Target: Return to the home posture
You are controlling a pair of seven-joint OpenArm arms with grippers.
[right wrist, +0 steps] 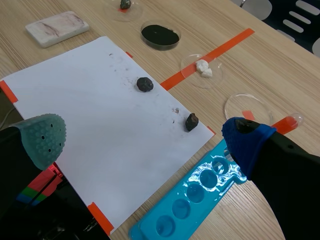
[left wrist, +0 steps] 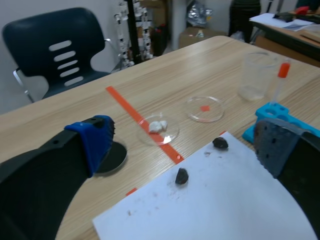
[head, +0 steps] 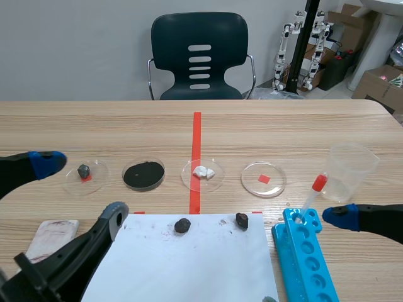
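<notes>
left gripper: fingers spread wide with nothing between them, low over the near left part of the table.
white block: one, just beside the paper sheet's left edge.
petri dishes: four in a row, the stone dish, powder dish, white-lump dish and bare dish.
paper sheet: one, bearing two dark lumps.
blue rack: one, its long axis running away from the robot, with one dropper upright at its far end.
beaker: one, beyond the blue rack.
right gripper: wide and empty, over the sheet's right edge and the rack.
deciding relation: the arms themselves are the task's thing. The dropper stands just beside the right gripper's blue pad, so that arm probably needs the more careful retreat.
</notes>
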